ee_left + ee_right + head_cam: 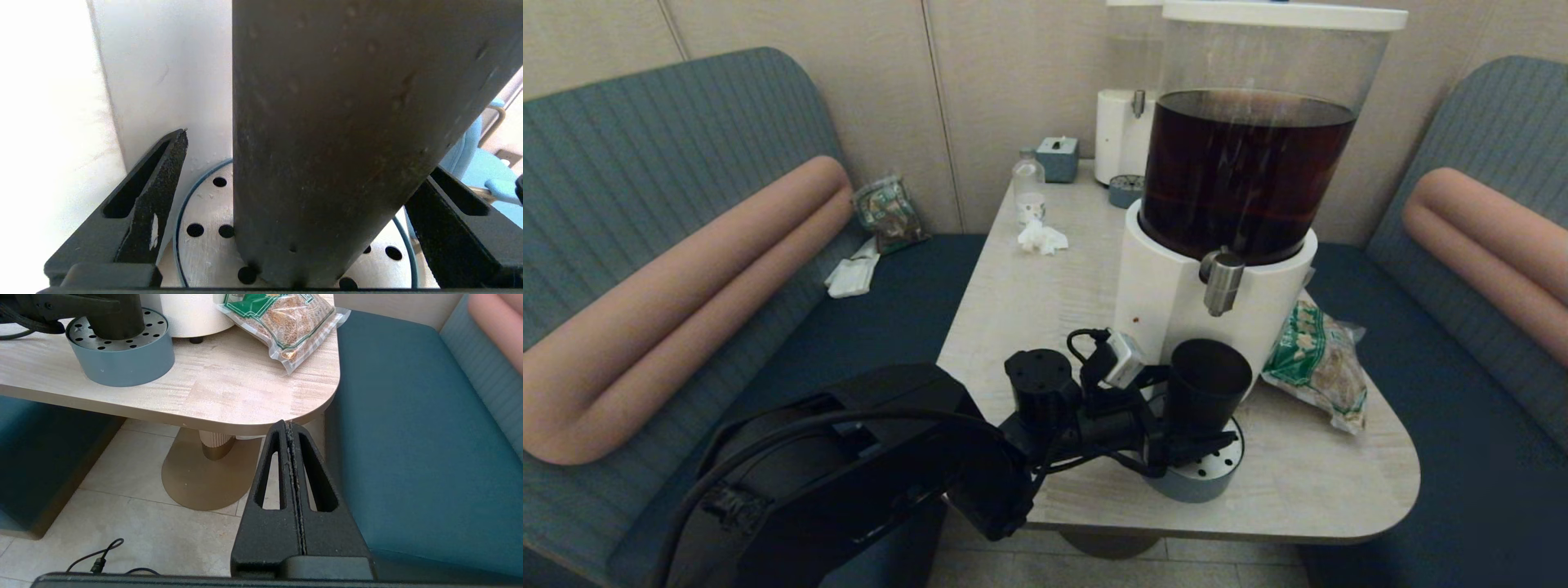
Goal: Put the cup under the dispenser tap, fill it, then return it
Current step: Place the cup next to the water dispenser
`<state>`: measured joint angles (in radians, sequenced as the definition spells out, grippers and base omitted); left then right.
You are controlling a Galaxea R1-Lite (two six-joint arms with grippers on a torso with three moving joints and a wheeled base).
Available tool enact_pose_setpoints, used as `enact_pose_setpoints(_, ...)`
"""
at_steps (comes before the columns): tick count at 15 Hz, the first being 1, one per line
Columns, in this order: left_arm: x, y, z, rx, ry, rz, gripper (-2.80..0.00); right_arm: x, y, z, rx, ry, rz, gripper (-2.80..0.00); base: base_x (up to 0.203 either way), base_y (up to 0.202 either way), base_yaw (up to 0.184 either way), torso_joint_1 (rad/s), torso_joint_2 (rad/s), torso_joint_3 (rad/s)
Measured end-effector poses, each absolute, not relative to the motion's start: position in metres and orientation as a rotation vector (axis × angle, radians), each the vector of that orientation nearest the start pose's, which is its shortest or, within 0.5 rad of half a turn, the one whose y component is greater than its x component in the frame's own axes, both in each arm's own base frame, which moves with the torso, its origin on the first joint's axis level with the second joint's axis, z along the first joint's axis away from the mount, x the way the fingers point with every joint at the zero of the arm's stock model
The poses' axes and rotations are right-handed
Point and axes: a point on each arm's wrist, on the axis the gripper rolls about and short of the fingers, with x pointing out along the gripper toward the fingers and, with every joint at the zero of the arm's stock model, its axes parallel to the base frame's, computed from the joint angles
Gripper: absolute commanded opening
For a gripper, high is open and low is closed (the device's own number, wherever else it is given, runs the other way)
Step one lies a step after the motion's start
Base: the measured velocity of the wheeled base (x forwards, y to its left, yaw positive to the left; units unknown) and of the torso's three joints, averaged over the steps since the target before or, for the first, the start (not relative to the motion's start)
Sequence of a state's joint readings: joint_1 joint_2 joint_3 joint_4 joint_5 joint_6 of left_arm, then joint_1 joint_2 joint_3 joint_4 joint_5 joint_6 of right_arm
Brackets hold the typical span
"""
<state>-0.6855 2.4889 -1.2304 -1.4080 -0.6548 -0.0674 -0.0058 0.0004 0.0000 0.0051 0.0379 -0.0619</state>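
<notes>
The dark smoky cup (1209, 380) stands upright on the round perforated drip tray (1217, 474), directly below the brushed-steel dispenser tap (1223, 282). No stream shows from the tap. I cannot see into the cup. My left gripper (1194, 437) is open around the cup's lower part. In the left wrist view the cup (327, 143) fills the space between the jaws of that gripper (306, 153). One finger (163, 183) stands clear of the cup and the other sits close at its side. My right gripper (288, 425) is shut and empty, parked below the table's right corner.
The dispenser's white base (1168, 302) stands right behind the cup. A green snack bag (1315, 359) lies to the right of it. At the table's far end are a small clear bottle (1028, 184), a crumpled tissue (1041, 238) and a second dispenser (1123, 131). Benches flank the table (1029, 302).
</notes>
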Motion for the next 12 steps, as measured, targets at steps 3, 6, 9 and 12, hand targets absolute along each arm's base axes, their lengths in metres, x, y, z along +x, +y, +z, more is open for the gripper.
enact_pose_setpoints(3,0.3458,-0.3029,0.0551,-0.072,-0.128,-1.347,0.0,-0.0228,0.001,0.075,-0.062,0.004,0.031,-2.8,0.0,0.0,0.0,0.0,0.0,0.0)
enact_pose_setpoints(6,0.3422,-0.3043,0.0568,-0.09,-0.132,-1.356,0.0,-0.0228,0.001,0.075,-0.062,0.004,0.032,-2.8,0.0,0.0,0.0,0.0,0.0,0.0)
enact_pose_setpoints(9,0.3411,-0.3039,0.0583,-0.093,-0.132,-1.356,0.0,-0.0228,0.001,0.075,-0.062,0.004,0.032,-2.8,0.0,0.0,0.0,0.0,0.0,0.0)
enact_pose_setpoints(12,0.3409,-0.3037,0.0589,-0.093,-0.133,-1.354,0.0,-0.0228,0.001,0.075,-0.061,0.004,0.032,-2.8,0.0,0.0,0.0,0.0,0.0,0.0)
